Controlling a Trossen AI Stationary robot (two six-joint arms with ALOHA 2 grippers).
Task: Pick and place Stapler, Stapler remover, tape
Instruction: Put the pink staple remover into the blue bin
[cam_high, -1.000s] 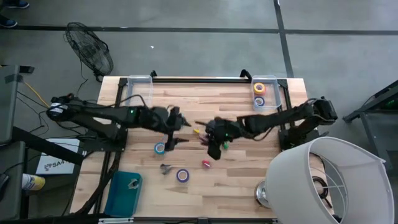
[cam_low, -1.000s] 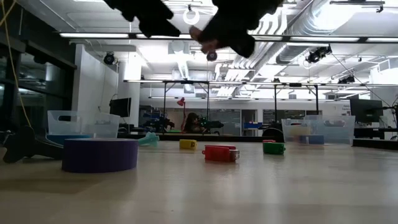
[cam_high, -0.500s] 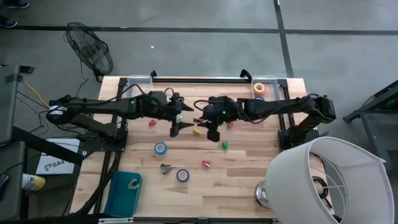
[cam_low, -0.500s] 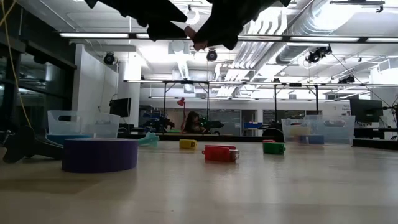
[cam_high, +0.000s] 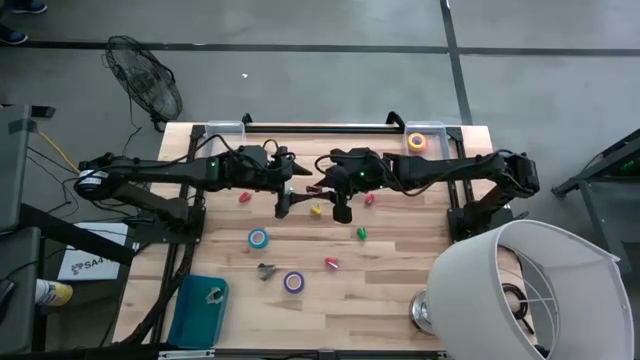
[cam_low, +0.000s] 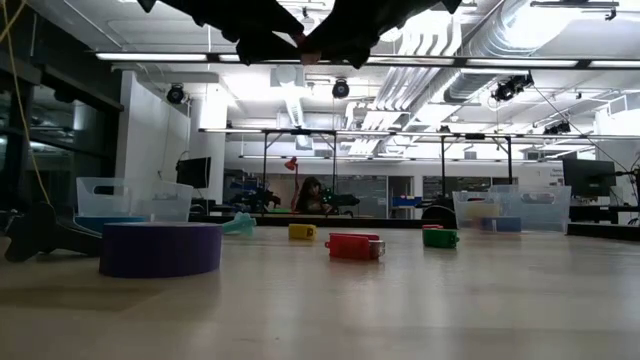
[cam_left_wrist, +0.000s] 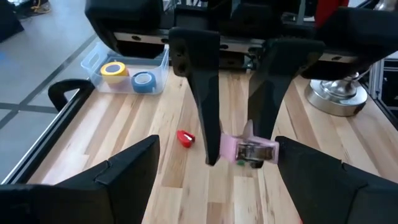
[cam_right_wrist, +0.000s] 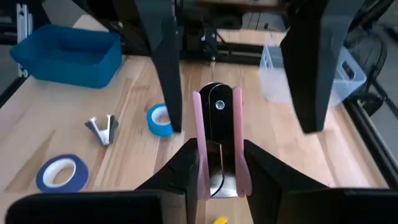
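My right gripper (cam_high: 341, 207) hangs above the table's middle, shut on a small pink stapler (cam_left_wrist: 249, 150). My left gripper (cam_high: 284, 200) faces it from the left. It is open, and its fingers (cam_right_wrist: 163, 68) stand wide on either side of the stapler without touching it. A blue tape roll (cam_high: 258, 238), a purple tape roll (cam_high: 293, 282) and a grey stapler remover (cam_high: 265, 269) lie flat on the near half of the table. More tiny staplers lie flat too: red (cam_high: 243, 198), yellow (cam_high: 316, 210), green (cam_high: 361, 233). My right gripper pinches the pink stapler by its two long sides (cam_right_wrist: 198, 124) between both fingers. The fingers (cam_left_wrist: 200, 93) reach in from the right, and the stapler sits at their tips. It is lifted clear of the table.
A clear bin (cam_high: 432, 150) at the far right corner holds a yellow and a blue tape roll. Another clear bin (cam_high: 222, 134) stands at the far left. A blue bin (cam_high: 198, 310) sits at the near left corner. A lamp shade (cam_high: 520, 290) covers the near right.
Both grippers rose and moved toward the far edge, the right one carrying the pink stapler up and leftward. They now face each other more closely. The red staplers that the arms had covered show again.
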